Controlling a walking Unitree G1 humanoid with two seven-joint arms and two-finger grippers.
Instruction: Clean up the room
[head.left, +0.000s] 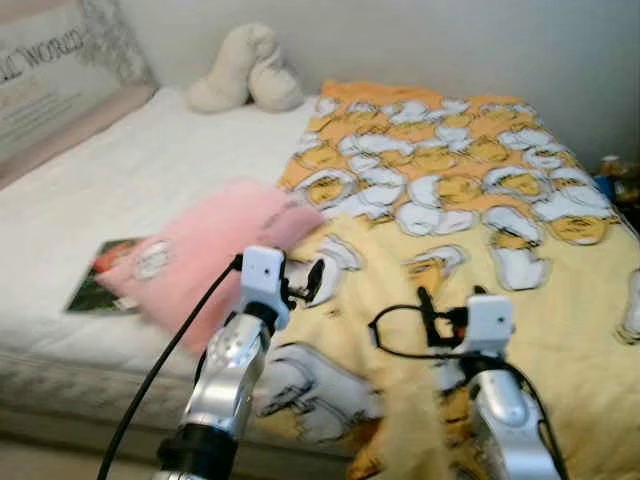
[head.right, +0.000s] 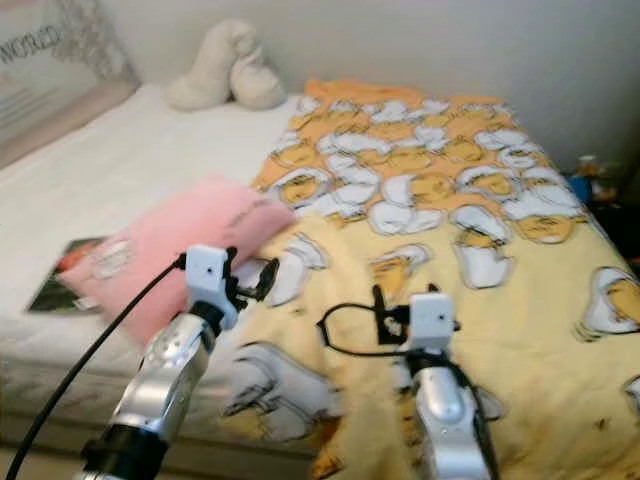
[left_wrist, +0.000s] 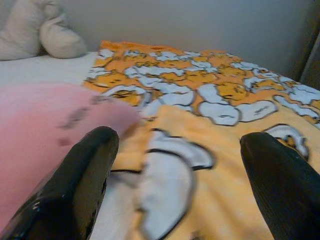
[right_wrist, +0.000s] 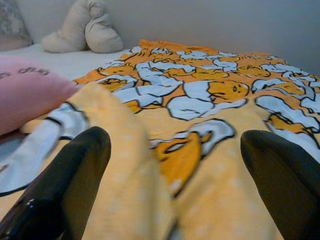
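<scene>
Yellow cartoon-print fleece blanket (head.left: 480, 250) could snag and drag the pink pillow (head.left: 200, 255) if both spread-open, empty grippers (head.left: 300, 282) (head.left: 448, 315) close carelessly

- Large printed pillow, far left: cut off by the picture's top and left edges; only part of its lettering shows, the smaller lines too blurred to read.
- Magazine (head.left: 100, 280) on the white mattress (head.left: 130, 180): right part hidden under the pink pillow (head.left: 200, 255); cover blurred.
- Pink pillow: small printed marks too blurred to make out.
- Small objects (head.left: 615, 180) at the far right edge: cut off, too small to identify.
- Yellow blanket (head.left: 470, 200): near part hidden behind both arms and cut off by the bottom edge.
</scene>
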